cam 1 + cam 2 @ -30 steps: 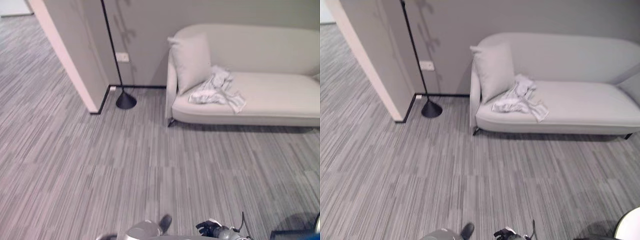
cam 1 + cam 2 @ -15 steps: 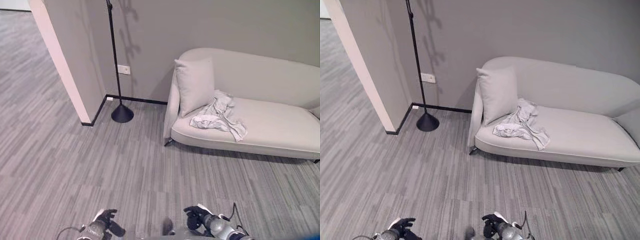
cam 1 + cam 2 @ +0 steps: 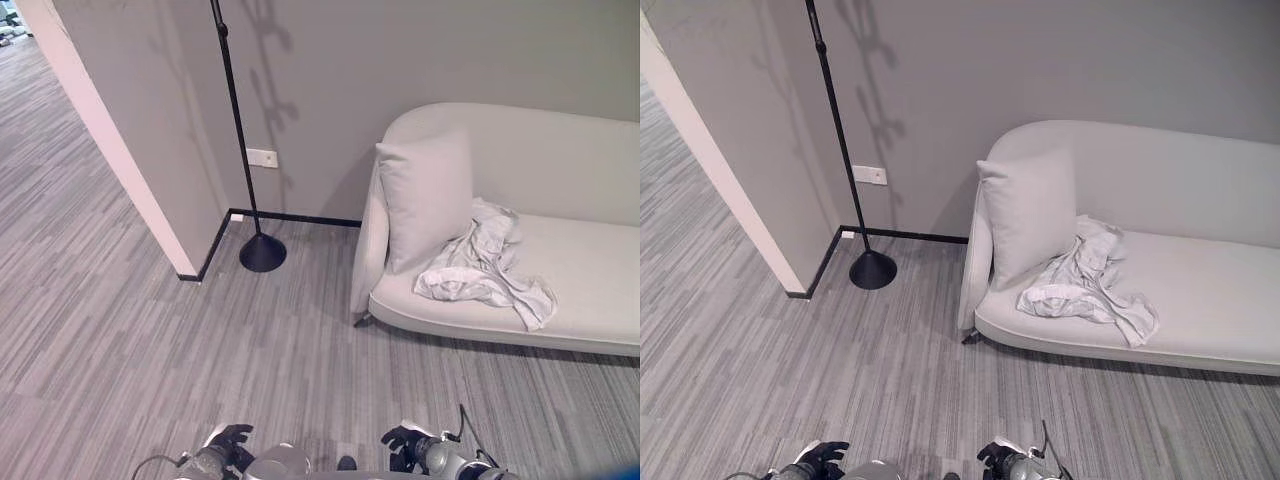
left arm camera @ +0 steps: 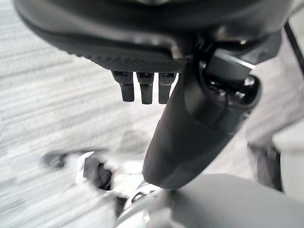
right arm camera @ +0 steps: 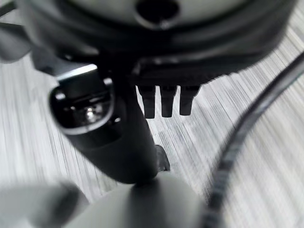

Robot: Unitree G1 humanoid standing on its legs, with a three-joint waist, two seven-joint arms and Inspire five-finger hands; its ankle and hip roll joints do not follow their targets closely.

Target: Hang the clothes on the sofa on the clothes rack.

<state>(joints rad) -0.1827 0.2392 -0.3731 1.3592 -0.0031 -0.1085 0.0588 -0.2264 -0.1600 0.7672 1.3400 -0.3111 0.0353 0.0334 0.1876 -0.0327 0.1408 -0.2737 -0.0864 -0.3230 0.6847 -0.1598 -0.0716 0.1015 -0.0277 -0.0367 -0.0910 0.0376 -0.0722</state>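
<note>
A crumpled white garment [image 3: 482, 274] lies on the seat of a light grey sofa [image 3: 590, 300], against an upright cushion [image 3: 425, 198] at its left end. Left of the sofa a black clothes rack [image 3: 236, 130] rises as a thin pole from a round base [image 3: 262, 254] by the wall. My left hand [image 3: 226, 444] and right hand [image 3: 404, 444] hang low at the near edge, far from the sofa. Both hold nothing: the left hand's fingers [image 4: 145, 87] and the right hand's fingers [image 5: 165, 101] are relaxed over the carpet.
Striped grey carpet [image 3: 200, 350] stretches from me to the sofa and rack. A wall corner [image 3: 130, 150] juts out at the left, with a corridor [image 3: 40, 120] beyond. A wall socket [image 3: 262, 157] sits behind the rack's pole.
The whole picture has shifted, so the camera has moved; sofa and garment now sit further right. Both hands are in sight at the near edge. The garment lies as before.
</note>
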